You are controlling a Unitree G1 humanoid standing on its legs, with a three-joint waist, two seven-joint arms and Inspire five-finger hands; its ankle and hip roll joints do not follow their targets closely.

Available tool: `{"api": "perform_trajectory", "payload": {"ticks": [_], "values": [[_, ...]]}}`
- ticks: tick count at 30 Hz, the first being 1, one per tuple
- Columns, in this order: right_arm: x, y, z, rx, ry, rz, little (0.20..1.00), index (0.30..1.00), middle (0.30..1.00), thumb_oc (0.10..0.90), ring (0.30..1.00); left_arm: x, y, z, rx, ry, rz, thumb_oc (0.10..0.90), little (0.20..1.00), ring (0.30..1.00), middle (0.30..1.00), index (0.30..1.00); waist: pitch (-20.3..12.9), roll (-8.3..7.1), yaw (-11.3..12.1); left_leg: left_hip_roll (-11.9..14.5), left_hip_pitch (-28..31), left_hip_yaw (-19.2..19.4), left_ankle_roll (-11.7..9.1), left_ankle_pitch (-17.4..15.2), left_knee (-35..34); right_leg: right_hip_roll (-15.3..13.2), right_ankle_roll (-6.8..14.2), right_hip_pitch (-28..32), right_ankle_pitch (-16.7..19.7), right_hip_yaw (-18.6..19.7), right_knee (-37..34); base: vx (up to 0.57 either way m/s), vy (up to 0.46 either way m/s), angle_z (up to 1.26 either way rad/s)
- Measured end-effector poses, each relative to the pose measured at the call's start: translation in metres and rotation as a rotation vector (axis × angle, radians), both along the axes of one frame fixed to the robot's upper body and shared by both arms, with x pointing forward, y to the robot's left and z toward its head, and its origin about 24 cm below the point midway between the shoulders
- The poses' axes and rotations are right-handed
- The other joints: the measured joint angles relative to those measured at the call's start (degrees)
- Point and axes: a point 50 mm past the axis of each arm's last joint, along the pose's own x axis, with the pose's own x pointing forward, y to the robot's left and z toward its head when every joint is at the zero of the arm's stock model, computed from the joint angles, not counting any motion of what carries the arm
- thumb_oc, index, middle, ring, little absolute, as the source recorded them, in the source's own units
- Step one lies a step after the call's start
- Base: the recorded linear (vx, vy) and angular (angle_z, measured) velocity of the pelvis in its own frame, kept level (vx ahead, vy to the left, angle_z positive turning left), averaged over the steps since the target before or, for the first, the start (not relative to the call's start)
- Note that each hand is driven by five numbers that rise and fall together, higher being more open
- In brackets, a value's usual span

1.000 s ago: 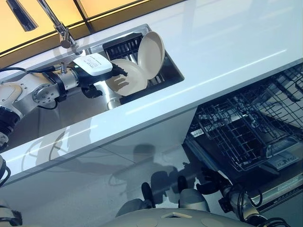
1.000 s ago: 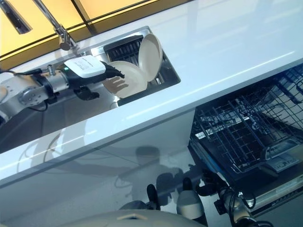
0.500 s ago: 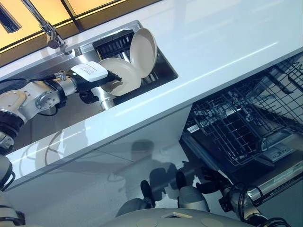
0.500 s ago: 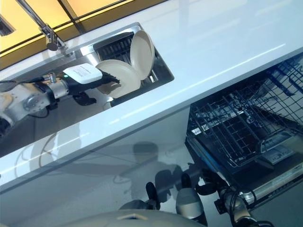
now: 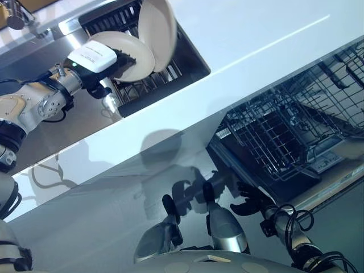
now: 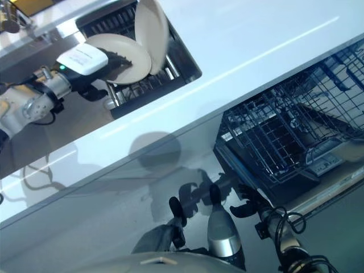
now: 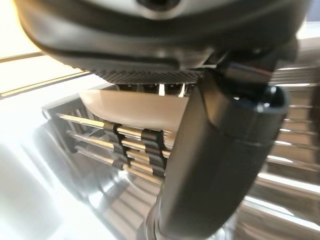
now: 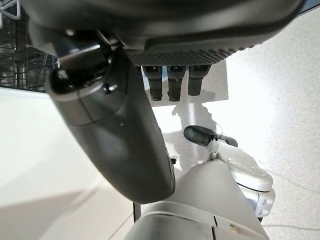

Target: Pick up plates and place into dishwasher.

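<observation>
plates: two cream ones stood in the sink rack (image 5: 145,85); front plate (image 5: 126,56) leaned low, rear plate (image 5: 157,25) stood upright.
left hand (image 5: 116,60): fingers over the front plate's rim, thumb below; still open.
right hand (image 5: 250,203): low by the dishwasher rack (image 5: 284,136), fingers relaxed.
handling: likely stiff, glazed, slippery, chippable; grip at rim.

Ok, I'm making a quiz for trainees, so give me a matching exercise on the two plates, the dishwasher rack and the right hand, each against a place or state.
Things:
1. flat plate
2. upright plate
3. dishwasher rack
4. right hand

Places or states:
A. pulled out below the counter, no plates in it
B. low beside the rack, holding nothing
C. in the sink rack, at the left hand's open fingers
D. leaning on edge in the sink rack

Pairs: 1-C, 2-D, 3-A, 4-B
</observation>
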Motion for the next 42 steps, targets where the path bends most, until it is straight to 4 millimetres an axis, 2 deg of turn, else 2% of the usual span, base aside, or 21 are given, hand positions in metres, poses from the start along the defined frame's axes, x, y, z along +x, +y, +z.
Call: {"api": "perform_trajectory", "payload": {"ticks": [4, 5, 6, 11, 14, 19, 34, 38, 42], "values": [[0.004, 0.002, 0.002, 0.013, -0.019, 0.0, 0.9, 0.9, 0.9, 0.8, 0.9, 0.002, 0.003, 0.005, -0.004, -0.033, 0.023, 0.8, 0.9, 0.9, 0.9, 0.9, 0.57, -0.2, -0.46, -0.01, -0.28, 0.56, -0.04, -0.1, 0.0, -0.03, -0.01, -0.47, 0.02, 0.5, 0.02, -0.02, 0.038, -0.07], [0.004, 0.002, 0.003, 0.013, -0.02, 0.001, 0.9, 0.9, 0.9, 0.8, 0.9, 0.002, 0.003, 0.005, -0.003, -0.037, 0.023, 0.709, 0.809, 0.822, 0.822, 0.822, 0.7, -0.2, -0.45, -0.01, -0.28, 0.59, -0.06, -0.12, -0.01, -0.04, -0.01, -0.47, 0.02, 0.5, 0.01, 0.0, 0.0, 0.0], [0.004, 0.002, 0.003, 0.013, -0.021, 0.001, 0.9, 0.9, 0.9, 0.8, 0.9, 0.002, 0.003, 0.007, -0.002, -0.043, 0.019, 0.111, 0.211, 0.309, 0.309, 0.309, 0.87, -0.23, -0.42, -0.04, -0.3, 0.58, -0.04, -0.15, -0.01, 0.04, 0.0, -0.47, 0.02, 0.51, 0.0, 0.0, 0.03, 0.02], [0.005, 0.002, 0.003, 0.012, -0.023, 0.003, 0.9, 0.9, 0.9, 0.8, 0.9, 0.003, 0.003, 0.011, -0.024, -0.069, 0.034, 0.1, 0.2, 0.3, 0.3, 0.3, 0.89, -0.25, -0.39, -0.03, -0.37, 0.54, 0.01, -0.21, -0.04, 0.06, 0.01, -0.52, 0.02, 0.51, 0.0, 0.0, 0.0, 0.0], [0.003, 0.001, 0.002, 0.01, -0.014, -0.001, 0.9, 0.9, 0.9, 0.8, 0.9, 0.004, 0.001, 0.025, -0.053, -0.111, 0.039, 0.1, 0.2, 0.3, 0.3, 0.3, 0.89, -0.25, 0.46, -0.05, -0.39, 0.37, 0.03, -0.18, -0.02, 0.06, 0.01, -0.45, 0.02, 0.32, 0.01, 0.0, 0.002, 0.03], [0.002, 0.001, 0.002, 0.01, -0.009, -0.003, 0.9, 0.9, 0.9, 0.8, 0.9, 0.003, -0.004, 0.037, -0.045, -0.143, 0.024, 0.1, 0.2, 0.3, 0.3, 0.3, 0.88, -0.23, 0.62, -0.11, -0.38, -0.2, 0.07, -0.15, -0.01, -0.29, 0.02, -0.16, 0.02, -0.46, 0.01, 0.01, 0.005, 0.05], [0.001, 0.002, 0.002, 0.012, -0.009, -0.002, 0.9, 0.9, 0.9, 0.8, 0.9, 0.002, -0.008, 0.034, -0.111, -0.076, 0.013, 0.1, 0.2, 0.3, 0.3, 0.3, 0.76, -0.04, 0.51, 0.0, 2.47, -0.9, 0.13, -0.1, -0.01, -0.38, 0.02, 2.95, 0.01, -0.94, -0.19, 0.0, -0.002, 0.01], [0.007, 0.01, 0.012, 0.059, -0.087, 0.009, 0.9, 0.9, 0.9, 0.8, 0.9, -0.003, -0.007, 0.031, -0.256, -0.081, -0.019, 0.1, 0.2, 0.3, 0.3, 0.3, 0.69, -0.01, 0.59, 0.03, 3.48, -1.17, 0.25, -0.03, 0.0, -0.18, 0.02, 4.07, 0.01, -1.11, -0.19, 0.01, -0.046, 0.03], [0.026, 0.022, 0.041, 0.127, -0.267, 0.049, 0.9, 0.9, 0.9, 0.8, 0.9, -0.014, 0.002, 0.009, -0.426, -0.03, -0.029, 0.1, 0.2, 0.3, 0.3, 0.3, -0.04, 0.08, 0.51, 0.09, 4.16, -1.58, 0.23, -0.05, -0.02, -0.02, -0.01, 4.79, 0.01, -1.07, -0.24, 0.01, -0.053, 0.0]]}}
